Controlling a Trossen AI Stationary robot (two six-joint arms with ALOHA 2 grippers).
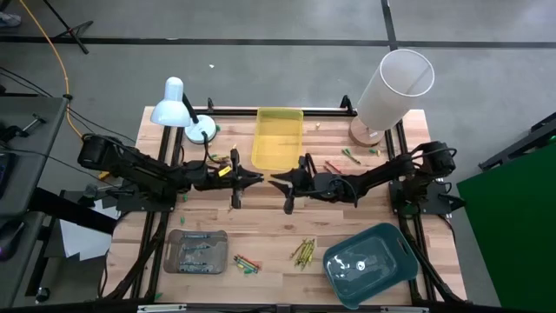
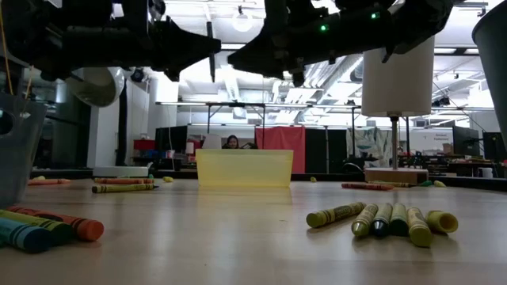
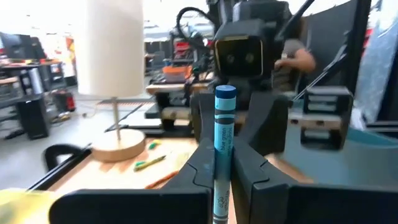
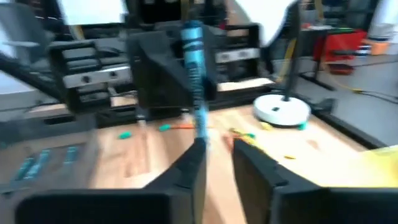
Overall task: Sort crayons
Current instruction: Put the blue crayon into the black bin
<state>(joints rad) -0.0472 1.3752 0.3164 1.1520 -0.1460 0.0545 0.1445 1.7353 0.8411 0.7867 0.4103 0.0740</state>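
Left wrist view: left hand (image 3: 224, 180) pinches blue crayon (image 3: 224, 134) upright.

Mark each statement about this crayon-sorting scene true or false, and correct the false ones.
1. The left gripper is shut on a blue crayon. True.
2. The yellow tray lies at the table's near edge beside the teal tray. False: it lies at the far edge, between the lamp and the white cylinder.
3. A cluster of yellow-olive crayons lies between the grey tray and the teal tray. True.
4. The right gripper rests on the tabletop. False: both grippers are raised above the table, facing each other at the middle.
5. The yellow tray holds red crayons. False: none show inside it.
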